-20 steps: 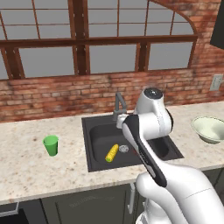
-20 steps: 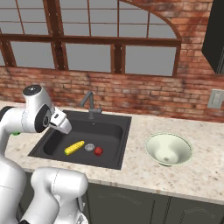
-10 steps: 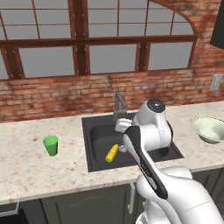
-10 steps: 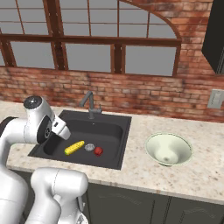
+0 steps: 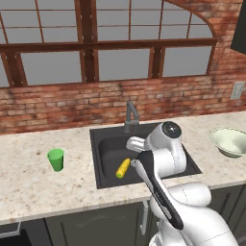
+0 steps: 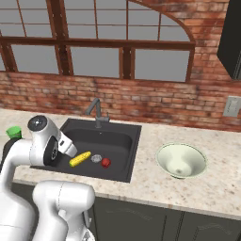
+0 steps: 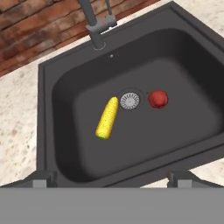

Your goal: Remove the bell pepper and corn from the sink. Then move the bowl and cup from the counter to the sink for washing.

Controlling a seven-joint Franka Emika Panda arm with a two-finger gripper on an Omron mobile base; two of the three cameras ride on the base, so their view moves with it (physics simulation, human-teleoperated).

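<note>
Your gripper [image 7: 111, 178] hangs above the sink [image 7: 57, 87] w/ jaws spread wide, nothing between them. Corn [image 7: 107, 117] lies on the basin floor just left of the drain [image 7: 130, 100] in hand view, bell pepper [image 7: 158, 99] just right of it; both sit well below and ahead of the tips. Cup [image 5: 55, 159] stands on the counter [image 5: 43, 187] left of sink, bowl [image 6: 181, 160] on the right.
</note>
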